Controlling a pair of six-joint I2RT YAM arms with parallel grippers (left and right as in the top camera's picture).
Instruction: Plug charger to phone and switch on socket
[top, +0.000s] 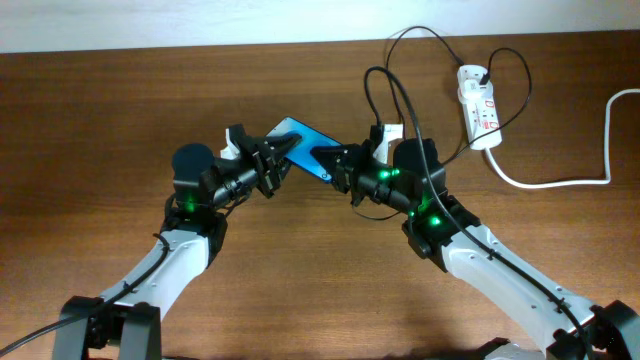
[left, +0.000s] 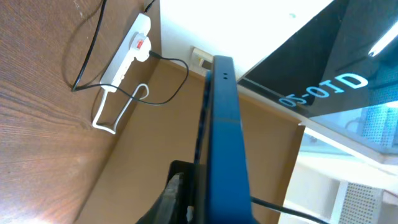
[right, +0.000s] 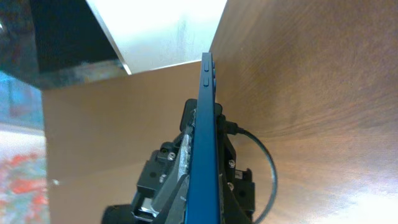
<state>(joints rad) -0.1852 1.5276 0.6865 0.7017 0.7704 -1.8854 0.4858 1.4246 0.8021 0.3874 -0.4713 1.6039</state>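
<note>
The phone (top: 300, 136), blue, is held off the table between both arms. My left gripper (top: 281, 157) is shut on its left end. My right gripper (top: 338, 168) is shut on its right end. In the left wrist view the phone (left: 224, 124) stands edge-on, with one dark finger (left: 177, 196) pressed on its side. In the right wrist view the phone (right: 207, 106) runs edge-on out of my clamped gripper (right: 203, 171). The charger (top: 400, 95) loops from the socket (top: 478, 104) down behind my right gripper. Its plug tip is hidden.
The socket's thick white cord (top: 560, 181) runs off to the right table edge. In the left wrist view the socket (left: 132, 51) lies far left with its cord (left: 118, 115) and the black cable (left: 165, 99) beside it. A white wall borders the back edge.
</note>
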